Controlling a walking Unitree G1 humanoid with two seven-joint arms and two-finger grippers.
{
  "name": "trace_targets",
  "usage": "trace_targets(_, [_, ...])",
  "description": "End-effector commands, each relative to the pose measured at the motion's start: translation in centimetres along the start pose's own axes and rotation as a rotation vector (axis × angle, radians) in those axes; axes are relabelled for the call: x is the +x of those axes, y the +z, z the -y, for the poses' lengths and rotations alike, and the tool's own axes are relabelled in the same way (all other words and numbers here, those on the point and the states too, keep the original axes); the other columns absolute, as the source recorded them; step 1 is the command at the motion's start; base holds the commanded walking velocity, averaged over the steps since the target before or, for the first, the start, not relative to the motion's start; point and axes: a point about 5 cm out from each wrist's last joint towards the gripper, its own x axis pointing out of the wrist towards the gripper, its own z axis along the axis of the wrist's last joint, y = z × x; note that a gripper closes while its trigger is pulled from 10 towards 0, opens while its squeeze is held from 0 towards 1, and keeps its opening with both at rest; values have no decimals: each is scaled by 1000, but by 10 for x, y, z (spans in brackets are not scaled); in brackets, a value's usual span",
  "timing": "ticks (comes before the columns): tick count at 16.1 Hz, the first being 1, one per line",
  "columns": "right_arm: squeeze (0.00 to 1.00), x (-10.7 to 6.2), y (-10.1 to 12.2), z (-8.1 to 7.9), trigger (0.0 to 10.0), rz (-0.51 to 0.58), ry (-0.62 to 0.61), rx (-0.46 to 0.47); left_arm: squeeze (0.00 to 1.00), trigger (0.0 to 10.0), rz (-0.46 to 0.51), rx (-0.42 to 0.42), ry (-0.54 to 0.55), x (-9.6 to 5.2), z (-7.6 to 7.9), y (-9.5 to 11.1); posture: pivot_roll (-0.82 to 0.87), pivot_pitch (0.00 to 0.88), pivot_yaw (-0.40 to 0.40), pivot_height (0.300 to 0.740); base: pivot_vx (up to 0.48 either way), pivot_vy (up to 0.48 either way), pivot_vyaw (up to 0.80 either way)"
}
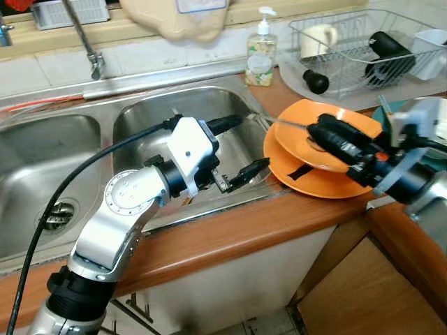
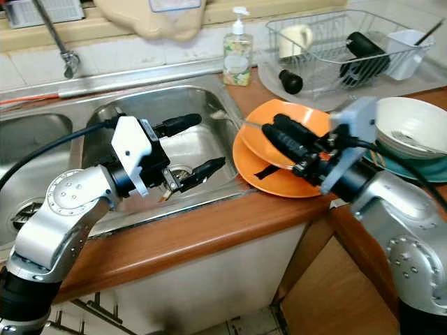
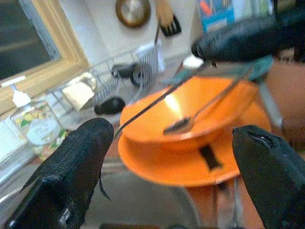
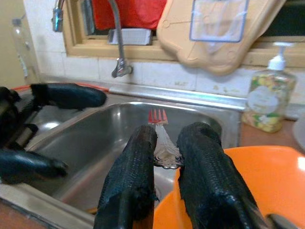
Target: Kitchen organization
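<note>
Over the steel sink (image 2: 195, 150), right gripper (image 4: 164, 157) pinches a thin metal fork (image 4: 159, 136) above stacked round orange plates (image 2: 279, 178); left gripper (image 2: 192, 150) hangs beside them, ribbed fingers wide apart.

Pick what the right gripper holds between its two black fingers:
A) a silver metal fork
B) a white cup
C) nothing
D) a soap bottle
A: the right gripper is pinched shut on the silver metal fork, whose tines point out over the steel sink basin.
</note>
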Motion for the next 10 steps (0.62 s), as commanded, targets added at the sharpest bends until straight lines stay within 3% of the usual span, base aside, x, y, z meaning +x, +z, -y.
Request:
trace_targets(1, [0, 13, -1, -8, 0, -13, 34, 1, 0, 10000, -18, 89, 2, 5, -2, 0, -172, 0, 71, 740, 0, 0, 0])
trace_targets(4, [0, 24, -5, -17, 0, -23, 67, 3, 0, 10000, -25, 146, 6, 8, -5, -2, -168, 0, 73, 740, 0, 0, 0])
trace_targets(5, [0, 29, -7, -20, 0, -31, 78, 1, 0, 1686, -33, 179, 8, 9, -7, -5, -165, 0, 74, 740, 0, 0, 0])
trace_targets(6, [0, 32, -8, -23, 0, -41, 89, -5, 0, 0, -35, 206, 22, 11, -10, -6, -167, 0, 73, 740, 0, 0, 0])
trace_targets(10, [0, 38, -9, -27, 0, -53, 104, -14, 0, 0, -70, 282, 51, 15, -17, -12, -167, 0, 72, 740, 0, 0, 0])
